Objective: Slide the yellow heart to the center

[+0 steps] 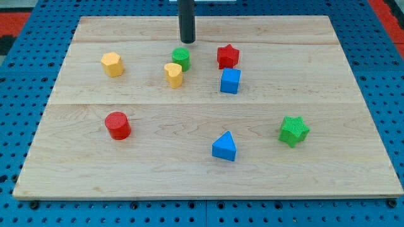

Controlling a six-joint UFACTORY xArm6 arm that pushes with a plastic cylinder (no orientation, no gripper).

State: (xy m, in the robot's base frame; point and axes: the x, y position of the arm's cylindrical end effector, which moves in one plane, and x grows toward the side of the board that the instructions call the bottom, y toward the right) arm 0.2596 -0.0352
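The yellow heart [173, 74] sits on the wooden board [208, 170] left of centre in the upper half. A green cylinder [181, 58] touches its upper right side. My tip [187, 41] is just above the green cylinder, toward the view's top, and above and slightly right of the yellow heart. The rod comes straight down from the view's top edge.
A yellow hexagon block [112, 64] lies at the upper left. A red star [227, 56] and a blue cube [230, 81] are right of the heart. A red cylinder [117, 125], a blue triangle [225, 147] and a green star [293, 130] lie in the lower half.
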